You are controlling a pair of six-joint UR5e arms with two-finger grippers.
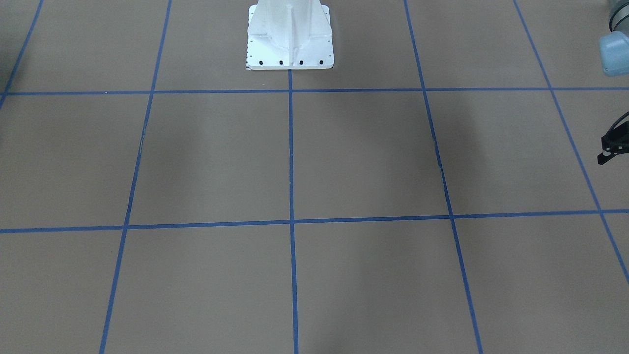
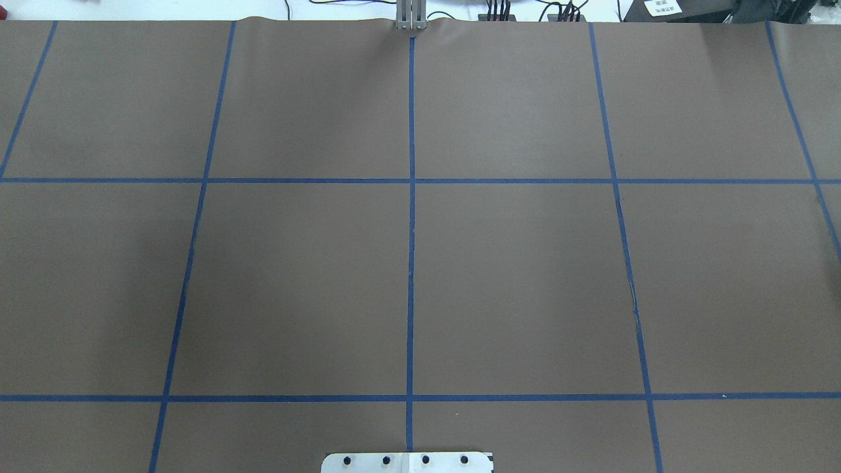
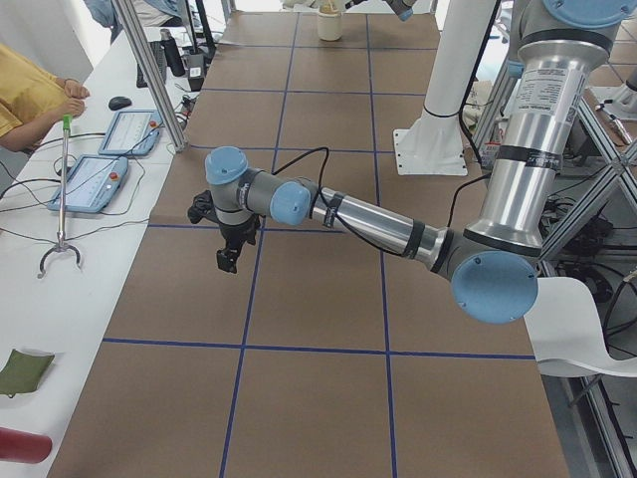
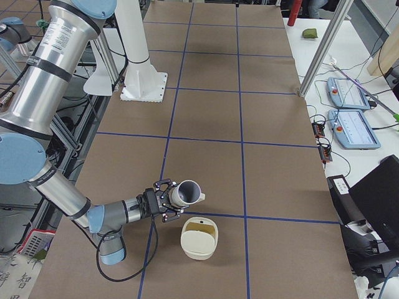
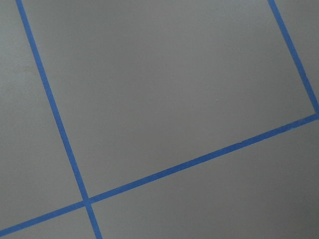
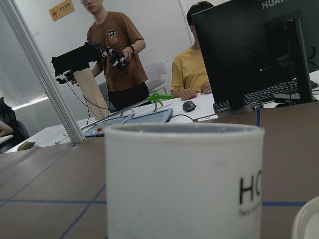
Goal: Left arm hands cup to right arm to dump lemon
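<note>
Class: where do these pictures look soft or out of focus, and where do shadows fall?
Right wrist view: the white mug with black lettering looms close and slightly soft-edged, the people behind it sharper. Overhead and front-facing views: only faint, diffuse shadows on the brown table cover.

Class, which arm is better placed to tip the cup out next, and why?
Right. The right gripper is at the cup, beside a cream bowl; the left gripper hangs far off.

In the right wrist view the cup's own curve is cutting off the lettering [image 6: 253, 191] on it; the front view's edge is cutting the left gripper [image 1: 611, 150].
</note>
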